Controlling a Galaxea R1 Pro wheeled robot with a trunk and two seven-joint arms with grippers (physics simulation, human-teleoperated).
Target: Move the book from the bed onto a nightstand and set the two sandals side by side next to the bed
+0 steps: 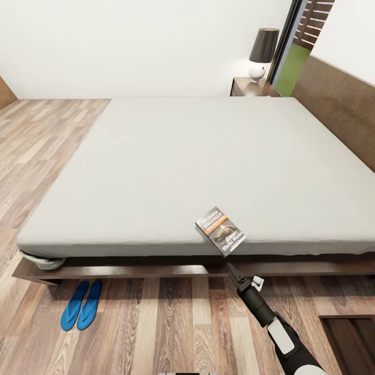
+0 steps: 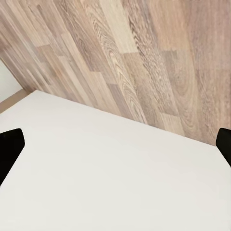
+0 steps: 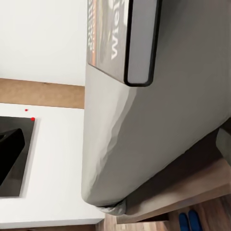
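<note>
The book (image 1: 221,230) lies flat on the bed (image 1: 172,172) at the near edge of the mattress, one corner reaching the edge itself. It is thin, dark and rectangular, with white lettering and an orange band. The right hand (image 1: 227,266) sits just below that corner, over the dark wooden frame rail, with its arm sloping down toward the lower right. In the right wrist view the fingers stand wide apart, both clear of the book.

The mattress surface is pale grey, smooth and flat, with slight wrinkling along the near edge and a rumpled corner at the left. The rest of its surface is open. The brown headboard (image 1: 338,99) runs along the right side.

The two sandals (image 1: 81,305) lie side by side on the wood-grain floor (image 1: 156,323), touching, just beside the bed's near left corner. They are bright blue, flat and elongated.

The nightstand (image 1: 252,87) stands at the far corner beside the headboard, carrying a lamp (image 1: 262,52) with a dark shade and a white base.

The left hand (image 2: 115,144) stands wide, its dark fingertips (image 2: 9,149) well apart over a plain white surface (image 2: 106,183).
</note>
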